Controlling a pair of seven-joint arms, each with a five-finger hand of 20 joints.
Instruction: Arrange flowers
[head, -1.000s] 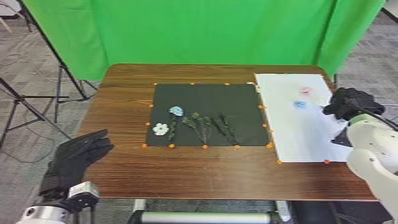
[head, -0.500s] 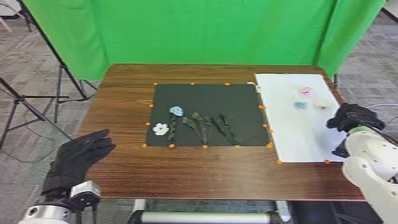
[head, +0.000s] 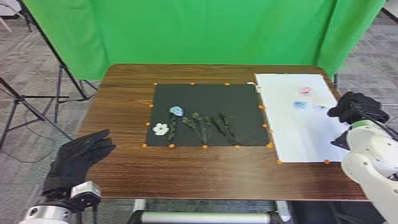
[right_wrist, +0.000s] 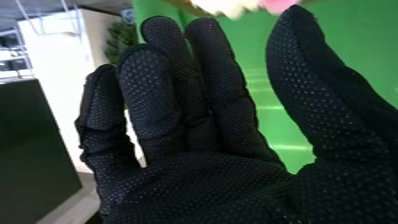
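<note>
The right hand (head: 354, 106) is half-open and empty at three o'clock of the white sheet (head: 305, 137), probably to pick the pink flower (head: 306, 90) or pale-blue flower (head: 300, 105) stocked toward twelve, while the left hand (head: 75, 156), at eight from the black sheet (head: 213, 97), leaves the green stems (head: 208, 121) room.

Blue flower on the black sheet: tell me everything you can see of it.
The blue flower has a rounded pale-blue bloom with whitish flecks, above a slim dark-green stem; its material can't be told. It lies on the left part of the black square sheet, bloom toward the far edge, stem toward the near one. The small white flower lies just left of the stem, and green sprigs lie to its right. No hand touches it.
</note>
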